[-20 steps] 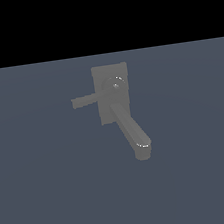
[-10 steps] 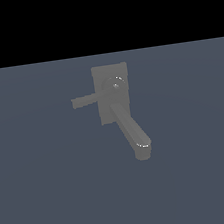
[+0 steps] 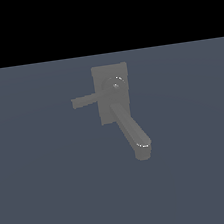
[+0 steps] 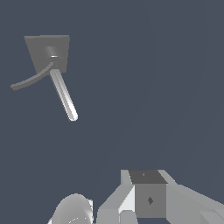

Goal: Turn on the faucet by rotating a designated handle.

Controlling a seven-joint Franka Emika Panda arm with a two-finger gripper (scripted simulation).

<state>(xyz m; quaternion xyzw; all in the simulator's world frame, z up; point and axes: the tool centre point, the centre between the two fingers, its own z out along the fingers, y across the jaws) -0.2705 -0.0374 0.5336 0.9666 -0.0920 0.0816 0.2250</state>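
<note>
The grey faucet (image 3: 112, 91) stands in the exterior view with a flat backplate, a round hub (image 3: 114, 84) and a thick spout (image 3: 133, 131) running down to the exterior view's right. The handle (image 3: 85, 101), a thin flat bar, sticks out from the hub toward the exterior view's left. In the wrist view the faucet (image 4: 47, 52) is small and far off, with the handle (image 4: 30, 80) and the spout (image 4: 63, 96) both showing. Only blocky grey parts of my gripper (image 4: 148, 197) show at that picture's edge, well apart from the faucet. Its fingers cannot be made out.
A plain blue-grey floor (image 3: 194, 183) surrounds the faucet. A rounded white arm part (image 4: 72, 211) shows beside the gripper parts in the wrist view.
</note>
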